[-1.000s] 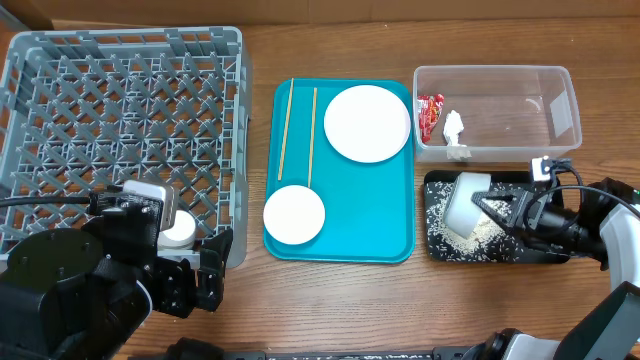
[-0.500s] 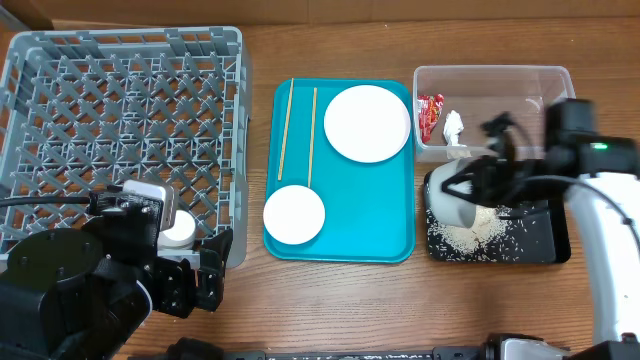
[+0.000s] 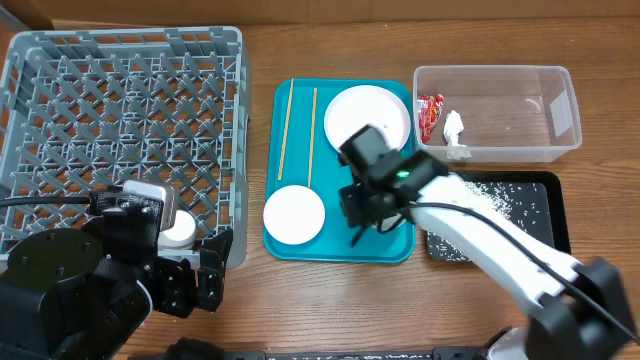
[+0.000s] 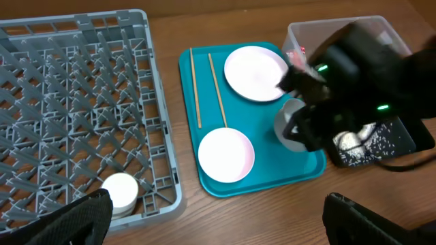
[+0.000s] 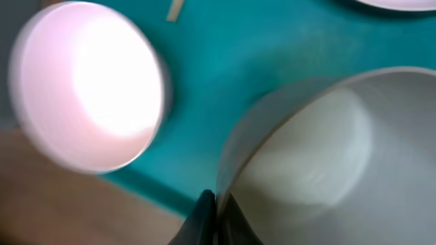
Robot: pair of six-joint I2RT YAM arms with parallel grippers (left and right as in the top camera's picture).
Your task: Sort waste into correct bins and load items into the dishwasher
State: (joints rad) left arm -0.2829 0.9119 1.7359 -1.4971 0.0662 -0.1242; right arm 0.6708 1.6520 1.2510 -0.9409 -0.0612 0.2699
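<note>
1. My right gripper (image 5: 214, 209) is pinching the rim of a small pale bowl (image 4: 289, 128). The fingers are pressed tight on the bowl's edge.
2. That bowl is over the right side of the teal tray (image 3: 385, 245). I can't tell if it touches the tray.
3. The other small bowl (image 3: 294, 214) sits on the tray near its front left corner, apart from the held one.
4. The round white plate (image 3: 350, 108) lies at the back of the tray. My right arm hides part of it.
5. Two wooden chopsticks (image 3: 283, 130) lie side by side along the left side of the tray.
6. My left gripper (image 3: 205, 272) hangs by the front right corner of the grey rack (image 3: 120, 100). Its fingers are spread wide and hold nothing.
7. A small white cup (image 3: 180, 232) sits in the rack, in the front right corner.
8. The clear tub (image 3: 495, 68) holds the red wrapper (image 3: 430, 115) and the white tissue (image 3: 454, 127), both at its left end.
9. Rice grains (image 3: 492, 193) are spread on the black tray (image 3: 545, 205), just in front of the tub.
</note>
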